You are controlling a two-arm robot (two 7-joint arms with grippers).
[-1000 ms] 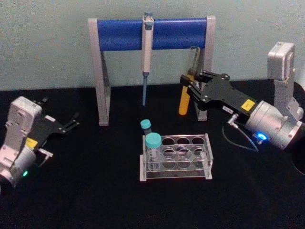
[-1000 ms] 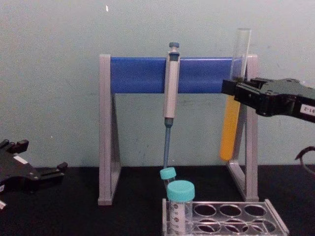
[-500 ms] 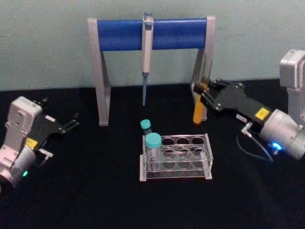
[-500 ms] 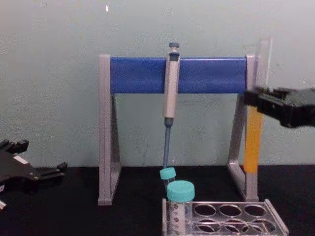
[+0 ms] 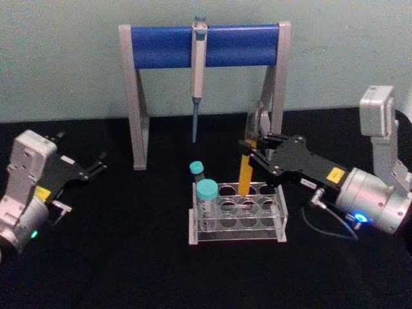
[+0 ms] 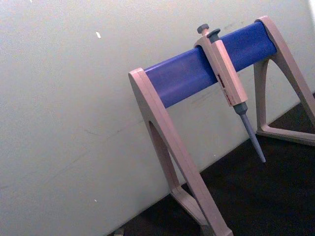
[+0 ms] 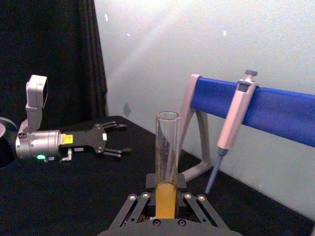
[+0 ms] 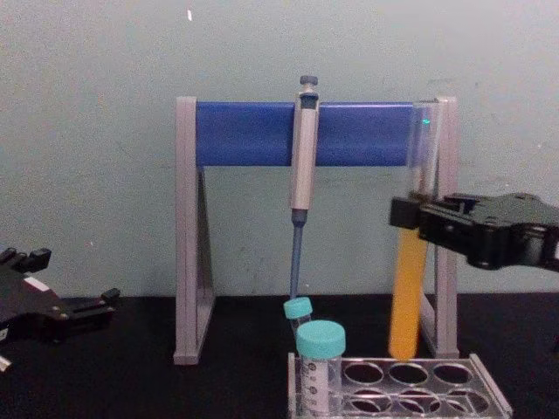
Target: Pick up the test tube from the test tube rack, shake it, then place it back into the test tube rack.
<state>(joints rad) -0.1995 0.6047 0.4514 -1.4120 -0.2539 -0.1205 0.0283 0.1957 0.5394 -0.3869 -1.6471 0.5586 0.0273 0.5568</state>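
The test tube [image 5: 244,177], a long clear glass tube with orange-yellow liquid, stands upright with my right gripper [image 5: 250,149] shut on its middle. Its tip hangs at the back row's middle hole of the clear test tube rack [image 5: 280,212]. In the chest view the test tube [image 8: 407,297] ends just above the rack [image 8: 485,388] rim, below the right gripper [image 8: 409,212]. The right wrist view looks up the test tube [image 7: 167,147] from the gripper [image 7: 166,199]. My left gripper [image 5: 80,149] rests open at the far left, away from the rack.
Two teal-capped tubes [image 5: 206,190] stand in the rack's left column. Just behind the rack is the grey-and-blue pipette stand [image 5: 161,46], with a pipette [image 5: 198,64] hanging from it. Its right leg [image 5: 278,90] is close behind the held tube. Black tabletop surrounds the rack.
My right gripper has carried the test tube left and down, from beside the stand's right leg to over the rack's back row. The left arm has not moved.
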